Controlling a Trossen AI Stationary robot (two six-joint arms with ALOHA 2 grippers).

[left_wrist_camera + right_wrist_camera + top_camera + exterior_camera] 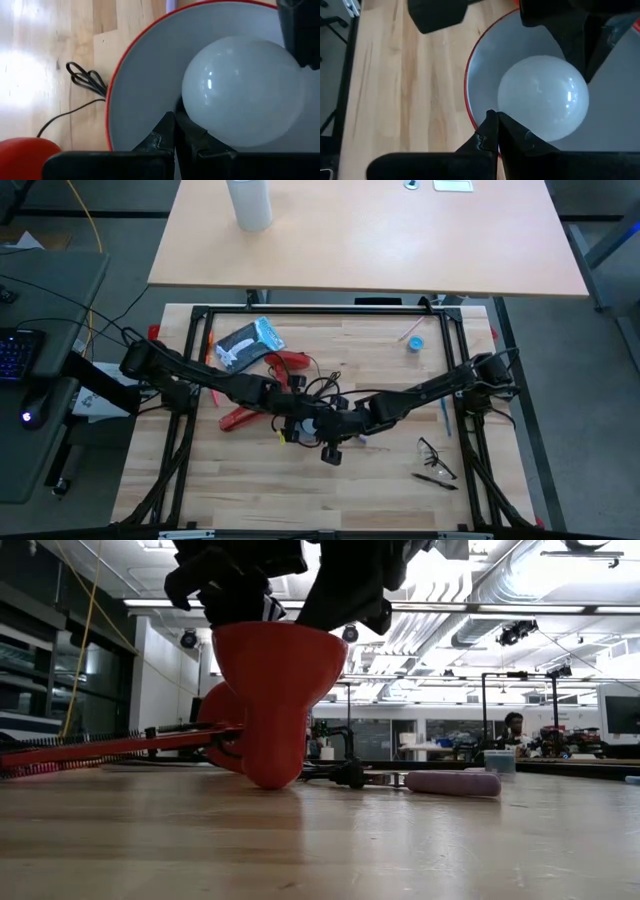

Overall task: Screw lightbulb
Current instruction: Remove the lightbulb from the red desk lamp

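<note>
No text, label, brand, number or sign can be read in any of the views. The blue-and-white packet [249,343] on the bench [380,480] carries printing, but it is too small to make out. The white cylinder [248,202] and the small items on the far desk [400,250] show no legible marking, and the room behind the bench offers no readable signs.
</note>
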